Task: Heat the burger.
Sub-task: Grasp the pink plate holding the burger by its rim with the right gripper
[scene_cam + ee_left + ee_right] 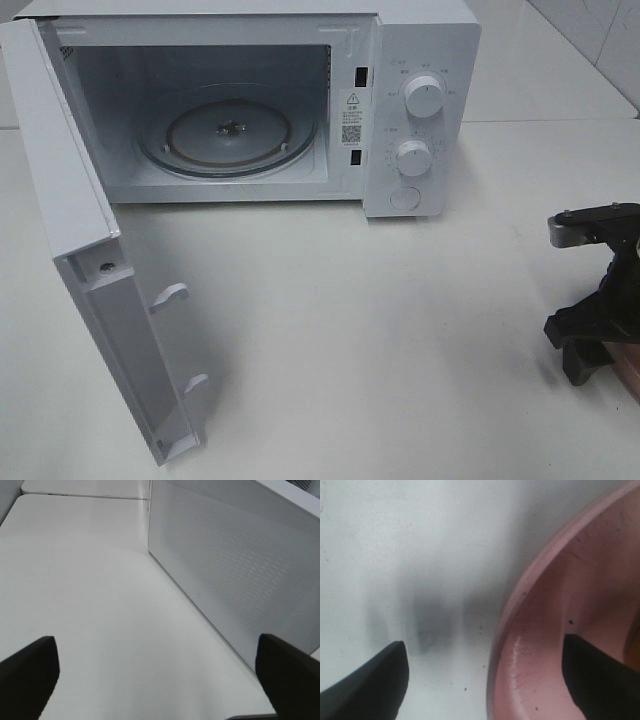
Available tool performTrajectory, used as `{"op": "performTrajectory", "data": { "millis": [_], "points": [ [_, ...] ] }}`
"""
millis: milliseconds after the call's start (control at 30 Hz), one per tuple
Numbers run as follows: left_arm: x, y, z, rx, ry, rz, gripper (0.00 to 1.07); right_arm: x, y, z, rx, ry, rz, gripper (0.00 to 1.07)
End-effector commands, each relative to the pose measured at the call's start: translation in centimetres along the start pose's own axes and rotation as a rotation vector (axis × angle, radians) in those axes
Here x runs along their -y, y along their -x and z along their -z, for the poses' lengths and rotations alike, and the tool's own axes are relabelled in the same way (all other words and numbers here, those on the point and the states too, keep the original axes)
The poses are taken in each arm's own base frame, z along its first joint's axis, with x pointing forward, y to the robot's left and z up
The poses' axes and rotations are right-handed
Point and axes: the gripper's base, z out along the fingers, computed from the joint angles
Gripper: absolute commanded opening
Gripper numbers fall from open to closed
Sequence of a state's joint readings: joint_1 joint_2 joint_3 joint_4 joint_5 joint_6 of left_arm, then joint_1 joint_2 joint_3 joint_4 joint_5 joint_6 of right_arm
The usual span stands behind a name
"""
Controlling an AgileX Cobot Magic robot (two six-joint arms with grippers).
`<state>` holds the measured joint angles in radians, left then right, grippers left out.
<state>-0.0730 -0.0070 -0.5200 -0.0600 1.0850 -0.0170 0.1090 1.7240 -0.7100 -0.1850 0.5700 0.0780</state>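
Your right claw stands wide, straddling the rim of the pink plate. 1 finger sits over the plate's inside and the other over the bare table outside, so the rim lies between them. No contact shows yet. This looks like a way to carry the burger on its plate instead of squeezing the bun. The burger itself is not clearly in view. A brown sliver just past the inner finger may be it, but you cannot tell.

The microwave lies well apart from this claw, ahead and to its left. The door is swung fully out and the glass turntable is bare, ready for the plate.

Your left claw is also wide and holds nothing. It hangs high over the table, with the door's perforated outer face near, ahead of it. That spot seems chosen to leave the path to the cavity free for the other arm
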Motion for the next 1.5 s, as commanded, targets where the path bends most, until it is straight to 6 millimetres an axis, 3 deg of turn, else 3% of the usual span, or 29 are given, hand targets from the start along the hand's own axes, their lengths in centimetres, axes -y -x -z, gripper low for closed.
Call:
{"op": "performTrajectory", "data": {
  "millis": [33, 267, 333, 467, 533, 633, 700, 800, 1100, 1500],
  "points": [
    [0.0, -0.1, 0.2, 0.027, -0.001, 0.002, 1.0, 0.1, 0.0, -0.6, -0.013, 0.008, -0.014, 0.77],
    [0.0, -0.1, 0.2, 0.027, -0.001, 0.002, 1.0, 0.1, 0.1, -0.6, -0.009, 0.006, -0.024, 0.69],
    [0.0, -0.1, 0.2, 0.027, -0.001, 0.002, 1.0, 0.1, 0.1, -0.6, -0.008, -0.001, -0.044, 0.56],
    [0.0, -0.1, 0.2, 0.027, -0.001, 0.002, 1.0, 0.2, 0.1, -0.6, -0.008, -0.008, -0.042, 0.45],
    [0.0, -0.1, 0.2, 0.027, -0.001, 0.002, 1.0, 0.2, 0.0, -0.6, -0.015, -0.008, -0.042, 0.31],
    [0.0, -0.1, 0.2, 0.027, -0.001, 0.002, 1.0, 0.2, 0.0, -0.6, -0.015, -0.008, -0.042, 0.26],
    [0.0, -0.1, 0.2, 0.027, -0.001, 0.002, 1.0, 0.2, 0.0, -0.6, -0.015, -0.008, -0.042, 0.11],
    [0.0, -0.1, 0.2, 0.027, -0.001, 0.002, 1.0, 0.2, 0.1, -0.6, -0.007, -0.008, -0.042, 0.03],
    [0.0, -0.1, 0.2, 0.027, -0.001, 0.002, 1.0, 0.2, 0.1, -0.6, -0.007, -0.01, -0.042, 0.0],
    [0.0, -0.1, 0.2, 0.027, -0.001, 0.002, 1.0, -1.7, 0.0, 0.0, -0.014, -0.125, 0.049, 0.0]
  ]
}}
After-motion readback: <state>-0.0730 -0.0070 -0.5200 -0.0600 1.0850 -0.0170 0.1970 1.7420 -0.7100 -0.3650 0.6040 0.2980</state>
